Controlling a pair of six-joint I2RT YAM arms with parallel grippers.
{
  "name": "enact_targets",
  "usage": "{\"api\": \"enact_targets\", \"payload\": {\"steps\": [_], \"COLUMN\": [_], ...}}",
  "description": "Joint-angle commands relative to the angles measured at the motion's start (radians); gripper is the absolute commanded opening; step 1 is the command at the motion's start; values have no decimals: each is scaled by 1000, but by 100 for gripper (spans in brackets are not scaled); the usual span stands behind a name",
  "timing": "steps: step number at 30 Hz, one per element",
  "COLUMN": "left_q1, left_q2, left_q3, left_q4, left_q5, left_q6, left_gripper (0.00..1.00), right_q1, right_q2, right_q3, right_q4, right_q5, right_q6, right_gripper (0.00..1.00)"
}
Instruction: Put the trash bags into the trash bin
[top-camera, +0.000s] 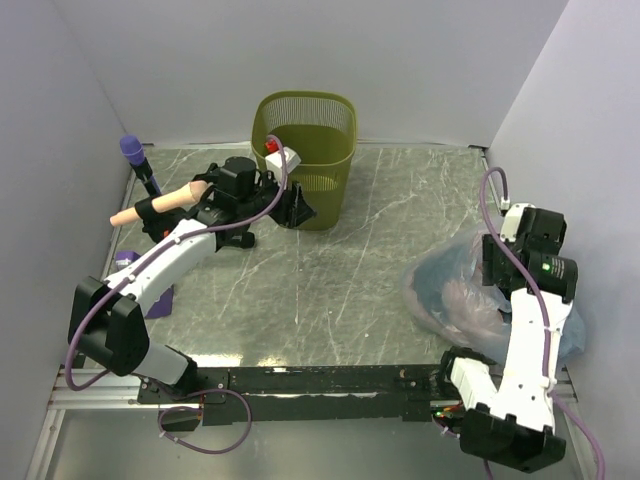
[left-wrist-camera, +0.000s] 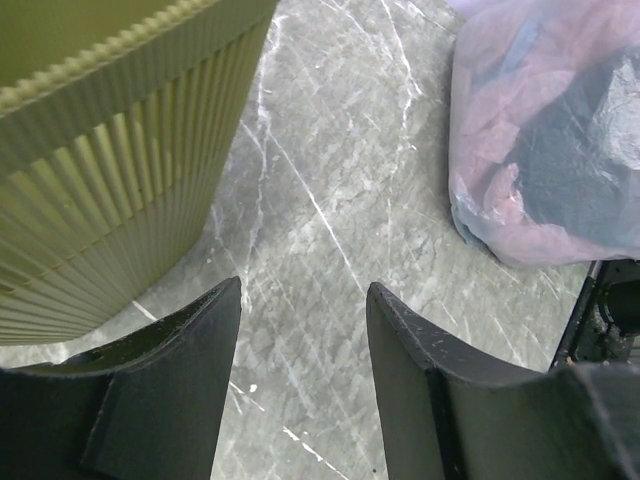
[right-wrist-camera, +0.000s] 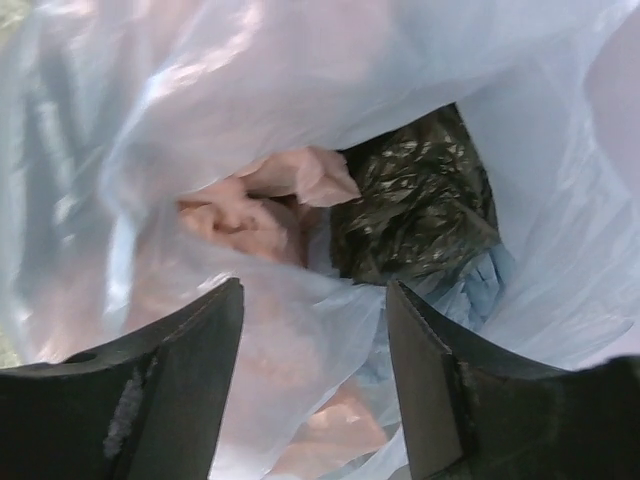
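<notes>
Grey marbled table (top-camera: 330, 270) is being occupied by everything, both arms being mounted at its near edge. Olive slatted trash bin (top-camera: 305, 150) is being shown upright just beside the left gripper (left-wrist-camera: 303, 290). Its ribbed wall is being shown close off the left finger in the left wrist view; whether finger and wall are touching cannot be told. Clear bag (top-camera: 455, 290) is being seen slumped on the table directly beneath the right gripper (right-wrist-camera: 315, 290), and well apart from the left gripper, off to that gripper's right past bare table. Dark crinkly trash bag (right-wrist-camera: 415, 205) is being contained inside that clear bag, outside the bin, just ahead of the right gripper's fingertips and slightly toward its right finger. Pink contents (right-wrist-camera: 270, 205) are being packed against it, ahead of the left finger. Left gripper is being held partly spread, nothing being gripped, only table being seen between the fingers. Right gripper is being held spread too, clear film being draped across the gap, nothing being pinched as far as can be seen. Beige rod-shaped object (top-camera: 160, 205) is being seen behind the left gripper beside the arm, a purple-tipped stick (top-camera: 133, 155) being stood just beyond it.
</notes>
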Motion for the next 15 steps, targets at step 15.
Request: {"api": "enact_targets", "payload": {"steps": [15], "left_q1": [-16], "left_q2": [-21], "left_q3": [25], "left_q4": [-27], "left_q5": [-9], "left_q6": [-4], "left_gripper": [58], "right_q1": [-167], "right_q2": [68], "right_q3": [-107], "right_q4": [192], "right_q5": [138], "right_q6": [-259], "right_gripper": [49]}}
